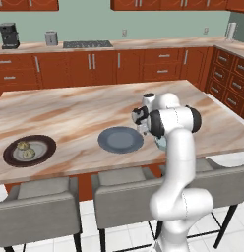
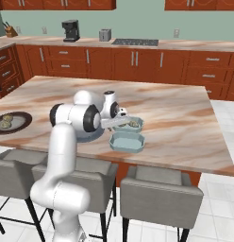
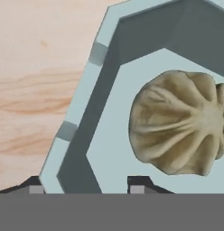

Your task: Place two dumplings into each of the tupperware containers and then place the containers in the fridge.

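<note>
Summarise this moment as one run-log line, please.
gripper: straddling far tub's wall | far tub: dumplings inside | near tub: empty | dark plate: two dumplings

White arm (image 2: 67, 156) folded forward, wrist bent down, fingers (image 3: 137, 184) apart (tips barely showing), gripping nothing

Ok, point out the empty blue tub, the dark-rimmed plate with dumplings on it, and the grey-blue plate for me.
empty tupperware container (image 2: 127, 141): right base view, on its bare floor.
dark-rimmed plate (image 1: 12, 157): left base view, on its dark rim at the left.
grey-blue plate (image 1: 120, 140): left base view, on its bare middle.
</note>
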Controlling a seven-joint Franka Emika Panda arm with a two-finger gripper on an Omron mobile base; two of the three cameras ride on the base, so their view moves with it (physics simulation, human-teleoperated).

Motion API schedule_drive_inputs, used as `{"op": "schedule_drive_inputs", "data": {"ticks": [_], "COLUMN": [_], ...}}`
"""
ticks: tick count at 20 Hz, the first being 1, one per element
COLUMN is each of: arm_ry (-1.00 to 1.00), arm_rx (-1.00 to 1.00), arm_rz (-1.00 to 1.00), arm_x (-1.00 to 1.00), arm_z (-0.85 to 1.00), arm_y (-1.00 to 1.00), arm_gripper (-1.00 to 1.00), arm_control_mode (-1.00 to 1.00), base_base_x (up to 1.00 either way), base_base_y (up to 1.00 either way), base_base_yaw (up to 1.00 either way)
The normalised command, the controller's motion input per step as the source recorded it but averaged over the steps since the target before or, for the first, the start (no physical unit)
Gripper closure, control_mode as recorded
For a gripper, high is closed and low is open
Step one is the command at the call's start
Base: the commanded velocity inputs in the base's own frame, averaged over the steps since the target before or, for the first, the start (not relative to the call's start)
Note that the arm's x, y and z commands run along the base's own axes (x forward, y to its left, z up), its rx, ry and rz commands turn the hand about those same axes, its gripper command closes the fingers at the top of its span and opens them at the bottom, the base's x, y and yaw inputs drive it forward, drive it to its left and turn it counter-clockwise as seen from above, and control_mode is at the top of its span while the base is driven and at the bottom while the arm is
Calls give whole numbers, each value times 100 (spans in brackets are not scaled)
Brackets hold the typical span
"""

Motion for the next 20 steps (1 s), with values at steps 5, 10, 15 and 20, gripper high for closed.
{"op": "schedule_drive_inputs", "data": {"ticks": [5,10,15,20], "arm_ry": [6,-4,-33,-53], "arm_rx": [2,14,8,0], "arm_rz": [13,34,26,21], "arm_x": [0,-14,-64,-56], "arm_z": [-46,-39,51,100], "arm_y": [-61,-77,19,79], "arm_gripper": [100,100,100,100], "arm_control_mode": [-100,-100,-100,-100], "base_base_x": [0,0,0,0], "base_base_y": [0,0,0,0], "base_base_yaw": [0,0,0,0]}}
